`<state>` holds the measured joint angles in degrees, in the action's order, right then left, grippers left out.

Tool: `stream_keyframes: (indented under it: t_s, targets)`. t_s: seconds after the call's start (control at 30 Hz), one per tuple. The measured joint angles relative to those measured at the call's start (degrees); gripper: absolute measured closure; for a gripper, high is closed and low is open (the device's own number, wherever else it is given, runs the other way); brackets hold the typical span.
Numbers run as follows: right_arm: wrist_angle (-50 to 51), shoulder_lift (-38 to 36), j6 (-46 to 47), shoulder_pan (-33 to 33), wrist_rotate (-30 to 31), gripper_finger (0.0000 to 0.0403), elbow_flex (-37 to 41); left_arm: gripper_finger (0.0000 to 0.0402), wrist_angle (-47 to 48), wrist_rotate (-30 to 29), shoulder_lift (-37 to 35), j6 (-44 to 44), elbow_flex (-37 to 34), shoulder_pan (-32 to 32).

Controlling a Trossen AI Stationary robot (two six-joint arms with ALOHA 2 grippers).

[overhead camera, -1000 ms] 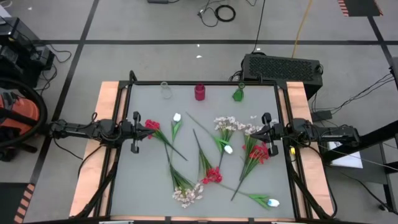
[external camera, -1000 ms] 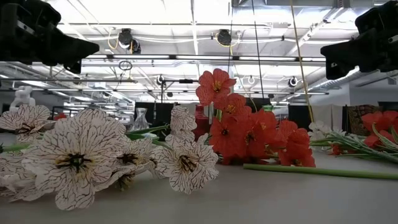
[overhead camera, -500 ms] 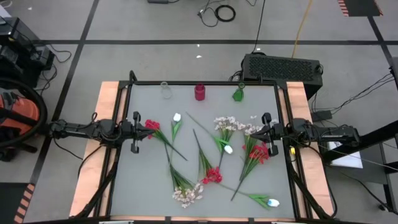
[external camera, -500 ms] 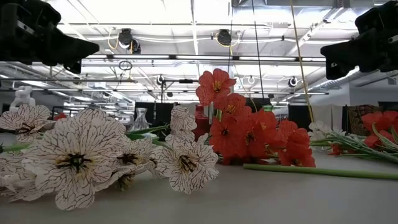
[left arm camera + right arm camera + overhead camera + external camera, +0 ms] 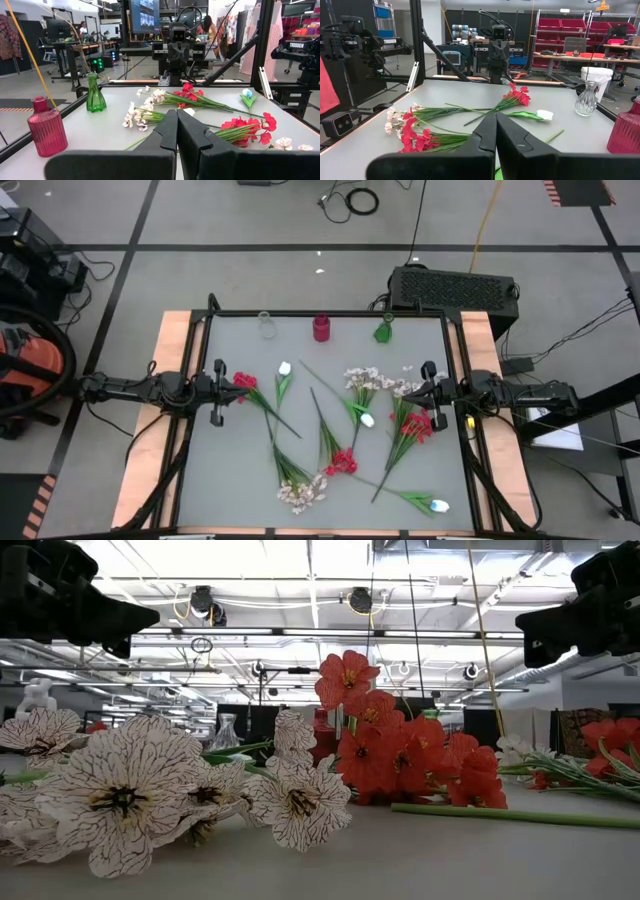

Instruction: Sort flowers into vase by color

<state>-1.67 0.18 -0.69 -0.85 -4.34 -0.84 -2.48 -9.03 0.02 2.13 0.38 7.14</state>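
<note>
Several flowers lie flat on the grey table [image 5: 240, 480], each resting on its stem and leaves. Red blooms lie at the left [image 5: 244, 381], the middle [image 5: 341, 463] and the right [image 5: 416, 423]. White tulip buds [image 5: 285, 368] [image 5: 367, 420] [image 5: 438, 505] and pale blossom clusters [image 5: 362, 377] [image 5: 303, 493] lie among them. A clear vase [image 5: 267, 325], a red vase [image 5: 321, 328] and a green vase [image 5: 384, 330] stand along the far edge. My left gripper [image 5: 222, 385] [image 5: 176, 112] hovers shut at the left edge, beside the left red bloom. My right gripper [image 5: 430, 390] [image 5: 495, 115] hovers shut at the right edge.
A black frame [image 5: 330, 313] runs around the table on wooden side boards [image 5: 150, 460]. In the low view the near blossoms [image 5: 130, 790] and red blooms [image 5: 400, 755] fill the foreground. A black box [image 5: 455, 288] stands behind the far right corner.
</note>
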Motion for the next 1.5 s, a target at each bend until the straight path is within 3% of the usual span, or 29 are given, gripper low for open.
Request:
stream_keyframes:
  t_s: [0.17, 0.4, 0.5, 0.7, 0.83, 1.17, 1.27, 1.5]
  targets:
    - [0.0, 0.0, 0.8, 0.0, 0.0, 0.0403, 0.0, 0.0395, 0.0, 0.0, 0.0, 0.0, 0.0, 0.0]
    - [0.1, 0.0, 16.8, 0.0, -0.2, 0.0403, 0.0, 0.0395, 0.0, 0.0, 0.0, 0.0, 0.0, 0.0]
    - [-0.4, 0.0, 17.7, 0.0, -0.7, 0.0403, -0.1, 0.0395, 0.0, 0.0, 0.0, 0.0, 0.0, 0.0]
    - [2.8, 3.4, 19.5, 0.0, -0.8, 0.0403, -9.8, 0.0395, 0.0, 0.0, 0.0, 0.0, 0.0, 0.0]
    - [11.6, 11.9, 18.3, 0.0, 1.6, 0.0403, -23.9, 0.0395, 0.0, 0.0, 0.0, 0.0, 0.0, 0.0]
    - [26.9, 41.3, 12.0, 0.0, 1.6, 0.0403, -61.7, 0.0395, -0.1, -0.1, 0.0, -0.2, 0.0, 0.0]
    - [27.6, 48.4, 8.8, -0.5, 1.3, 0.0403, -66.1, 0.0395, -0.1, -0.1, 0.0, -0.2, 0.0, 0.0]
    - [24.1, 61.9, 4.4, -3.0, 6.0, 0.0403, -65.7, 0.0395, -0.3, -0.8, 0.0, 3.7, 0.0, 0.0]
